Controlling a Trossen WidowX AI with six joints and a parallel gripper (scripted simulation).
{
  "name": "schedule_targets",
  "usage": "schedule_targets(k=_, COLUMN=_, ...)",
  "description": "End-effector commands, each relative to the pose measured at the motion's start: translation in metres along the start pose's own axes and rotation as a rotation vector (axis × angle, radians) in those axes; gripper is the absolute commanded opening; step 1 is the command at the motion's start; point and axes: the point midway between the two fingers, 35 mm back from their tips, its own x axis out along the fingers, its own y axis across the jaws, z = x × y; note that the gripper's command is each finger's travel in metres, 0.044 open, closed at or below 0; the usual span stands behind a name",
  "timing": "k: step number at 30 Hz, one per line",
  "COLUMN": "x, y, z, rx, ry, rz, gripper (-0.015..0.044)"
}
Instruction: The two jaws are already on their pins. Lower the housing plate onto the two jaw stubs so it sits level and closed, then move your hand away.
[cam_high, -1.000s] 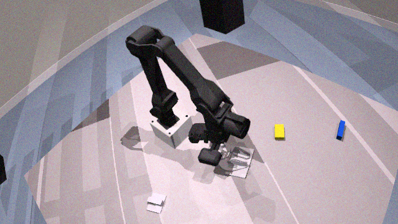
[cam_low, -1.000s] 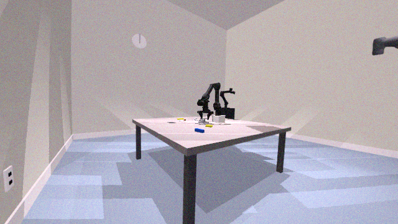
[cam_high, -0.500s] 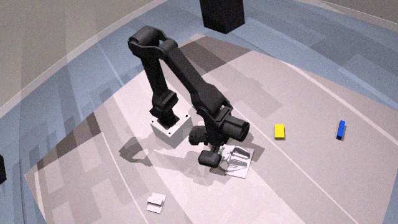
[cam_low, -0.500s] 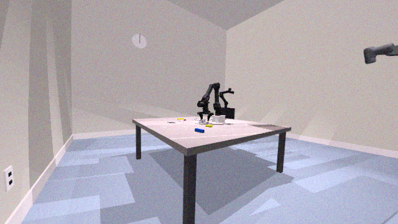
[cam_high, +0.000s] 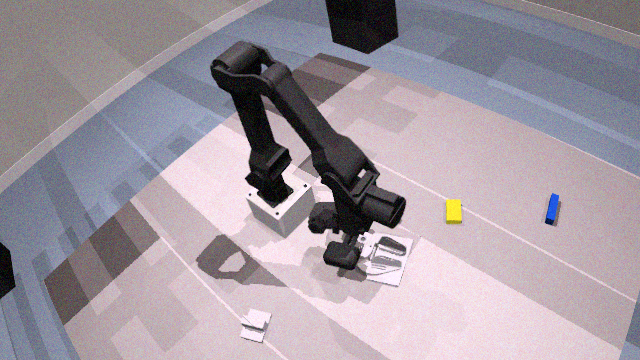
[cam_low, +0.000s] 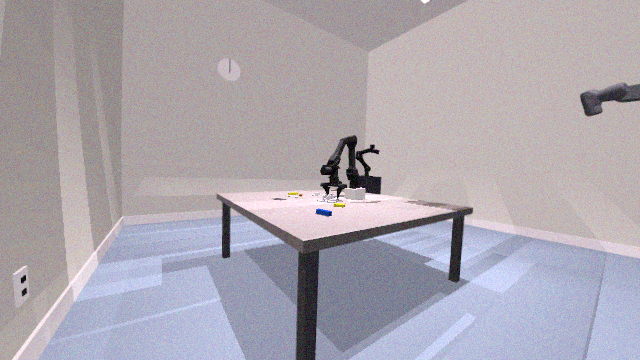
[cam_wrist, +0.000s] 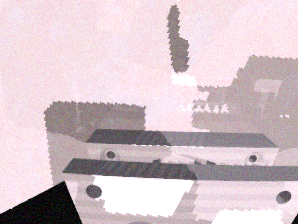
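My gripper (cam_high: 348, 243) (cam_low: 333, 195) is shut on the white housing plate (cam_wrist: 145, 205), low over the white mechanism. In the wrist view the plate spans the bottom, with a dark upper edge and two round holes. Just beyond it is another white part (cam_wrist: 180, 152) with two holes. Only slivers of the curved jaw parts show between them. In the top view the mechanism's white base plate (cam_high: 392, 280) sticks out to the right of the fingers, with the jaw shapes over it. The stubs are hidden, and whether the housing plate touches them or sits level cannot be told.
A yellow block (cam_high: 453, 211) (cam_low: 339, 205) and a blue bar (cam_high: 552, 209) (cam_low: 323, 212) lie right of the mechanism in the top view. A small white stepped part (cam_high: 256, 326) stands at the front. The arm's white base box (cam_high: 287, 220) (cam_low: 355, 193) is close behind the gripper.
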Motion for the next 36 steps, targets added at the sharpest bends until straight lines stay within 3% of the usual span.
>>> schedule_targets(k=1, x=0.0022, y=0.0006, z=0.0006, rx=-0.011, ry=-0.003, rz=0.003, gripper=0.0351)
schedule_targets(k=36, x=0.0092, y=0.0006, z=0.0007, rx=-0.014, ry=-0.003, rz=0.003, gripper=0.0351)
